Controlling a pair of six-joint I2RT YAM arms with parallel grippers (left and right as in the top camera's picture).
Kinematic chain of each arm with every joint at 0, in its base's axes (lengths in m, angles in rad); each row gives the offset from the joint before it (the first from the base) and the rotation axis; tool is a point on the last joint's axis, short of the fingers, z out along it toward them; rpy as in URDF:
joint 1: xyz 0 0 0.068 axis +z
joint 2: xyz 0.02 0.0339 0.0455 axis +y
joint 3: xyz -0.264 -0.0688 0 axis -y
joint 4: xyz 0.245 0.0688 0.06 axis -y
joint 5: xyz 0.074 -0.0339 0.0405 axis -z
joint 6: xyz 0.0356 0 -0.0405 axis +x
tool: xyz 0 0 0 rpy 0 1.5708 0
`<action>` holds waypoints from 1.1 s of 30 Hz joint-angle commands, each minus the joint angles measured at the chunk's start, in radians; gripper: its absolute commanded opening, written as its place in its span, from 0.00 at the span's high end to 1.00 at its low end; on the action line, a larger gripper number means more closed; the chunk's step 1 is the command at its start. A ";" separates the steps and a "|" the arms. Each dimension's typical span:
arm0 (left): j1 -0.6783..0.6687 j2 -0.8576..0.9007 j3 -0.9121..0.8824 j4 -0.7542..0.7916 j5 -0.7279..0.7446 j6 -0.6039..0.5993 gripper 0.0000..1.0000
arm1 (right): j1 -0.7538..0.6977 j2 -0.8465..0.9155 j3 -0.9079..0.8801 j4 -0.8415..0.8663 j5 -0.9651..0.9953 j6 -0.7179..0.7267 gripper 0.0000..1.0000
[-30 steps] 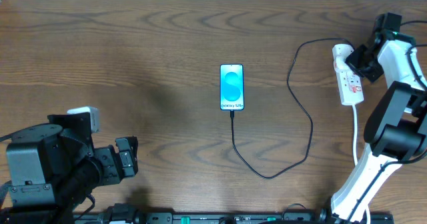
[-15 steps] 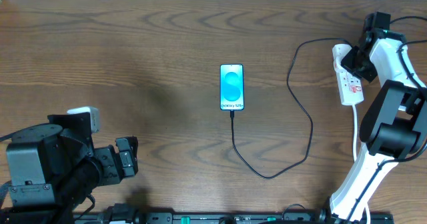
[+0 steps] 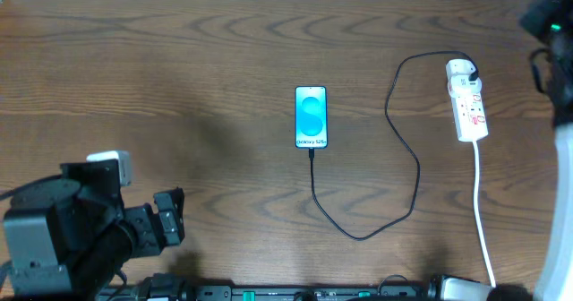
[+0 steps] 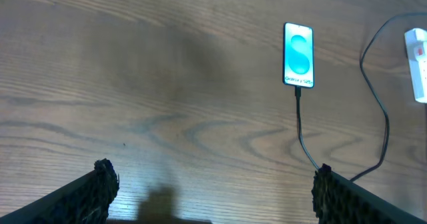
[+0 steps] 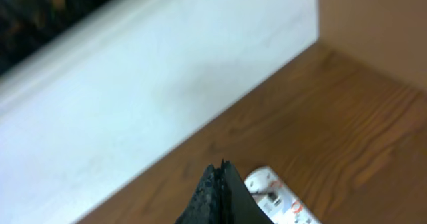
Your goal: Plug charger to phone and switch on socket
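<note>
The phone (image 3: 311, 116) lies face up mid-table, its cyan screen lit, also in the left wrist view (image 4: 298, 55). The black charger cable (image 3: 358, 236) meets the phone's lower edge, loops right and runs up to the white socket strip (image 3: 469, 104) at the right. In the right wrist view my right gripper (image 5: 222, 167) is shut on nothing, raised above the rounded end of the socket (image 5: 277, 197). From overhead its arm (image 3: 557, 59) is a blur at the right edge. My left gripper (image 4: 213, 171) stands wide open and empty near the front left, far from the phone.
A white wall or board (image 5: 133, 84) runs along the table's far edge. The socket's white cord (image 3: 482, 211) trails toward the front right. The left arm's bulky body (image 3: 63, 229) fills the front left corner.
My right arm has lifted off the socket and swung away to the right edge. The left arm has barely shifted. Phone, cable and socket lie as before.
</note>
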 commanded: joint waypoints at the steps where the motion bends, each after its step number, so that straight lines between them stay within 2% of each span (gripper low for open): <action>1: 0.004 -0.035 0.008 0.000 -0.010 0.010 0.06 | -0.045 0.089 -0.027 -0.046 0.089 -0.002 0.99; 5: 0.004 -0.055 0.008 0.000 -0.010 0.010 0.05 | -0.097 0.245 -0.027 -0.111 0.024 0.045 0.99; 18: 0.004 -0.059 0.008 0.000 -0.010 0.010 0.06 | -0.105 0.676 -0.027 -0.151 -0.100 0.095 0.99; 27: 0.004 -0.059 0.008 0.000 -0.010 0.010 0.06 | -0.105 0.713 -0.027 -0.139 0.006 0.092 0.99; 33: 0.004 -0.060 0.008 0.000 -0.010 0.010 0.06 | -0.105 0.735 -0.027 -0.129 0.008 0.082 0.99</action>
